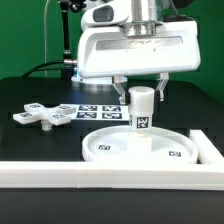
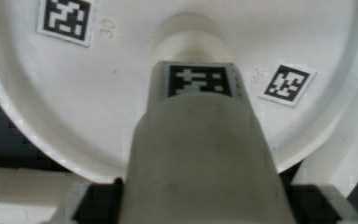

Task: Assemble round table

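Leg (image 2: 202, 140), near end cropped, upright on disc (image 2: 69, 100); end effector (image 1: 141, 96) closed on it.

You'll see the white rimmed round disc (image 1: 175, 143) lying flat at the exterior view's lower centre, tags up. The short thick leg (image 1: 142, 110) stands upright at its middle. The flat cross-shaped base (image 1: 42, 116) lies apart, middle left.

The arm reaches straight down, its hand (image 1: 141, 93) vertical, fingers (image 1: 122, 88) clamping the leg.
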Action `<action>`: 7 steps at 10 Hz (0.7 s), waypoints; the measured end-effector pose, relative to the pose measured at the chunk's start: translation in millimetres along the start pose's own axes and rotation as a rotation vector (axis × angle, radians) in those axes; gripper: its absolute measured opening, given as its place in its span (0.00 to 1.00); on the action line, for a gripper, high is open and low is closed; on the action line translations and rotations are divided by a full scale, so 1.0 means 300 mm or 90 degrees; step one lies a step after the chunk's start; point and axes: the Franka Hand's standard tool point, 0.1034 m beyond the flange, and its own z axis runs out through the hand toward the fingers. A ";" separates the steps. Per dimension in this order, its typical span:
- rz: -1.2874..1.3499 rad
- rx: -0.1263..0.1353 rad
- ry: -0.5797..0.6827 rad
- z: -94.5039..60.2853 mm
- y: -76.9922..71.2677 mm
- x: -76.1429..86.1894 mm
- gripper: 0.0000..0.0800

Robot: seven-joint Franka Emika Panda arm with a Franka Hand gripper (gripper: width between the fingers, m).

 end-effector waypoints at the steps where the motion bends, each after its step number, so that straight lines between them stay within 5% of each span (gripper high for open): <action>1: 0.000 0.001 -0.005 0.013 -0.003 -0.010 0.51; 7: -0.001 -0.003 0.011 0.024 0.001 -0.001 0.51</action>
